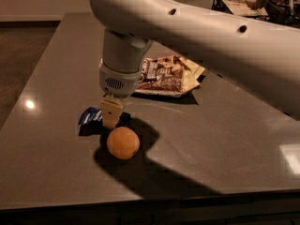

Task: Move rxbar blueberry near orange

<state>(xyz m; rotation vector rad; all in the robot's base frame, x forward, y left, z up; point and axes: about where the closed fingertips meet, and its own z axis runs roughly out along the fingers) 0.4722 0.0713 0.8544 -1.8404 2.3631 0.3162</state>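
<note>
The rxbar blueberry [90, 116] is a small dark blue wrapper lying flat on the grey table [225, 139], left of centre. Its middle is hidden behind my gripper. My gripper [111, 115] hangs straight down from the white arm and reaches down at the bar's middle. The orange [123, 143] sits just in front and a little right of the gripper, very close to the bar, in the arm's shadow.
A brown-and-cream crinkled snack bag [166, 74] lies behind the gripper, towards the table's middle. My large white arm [211, 36] crosses the upper right of the view. A dark wire basket [239, 3] stands off the far right corner. The table's front edge is near the orange.
</note>
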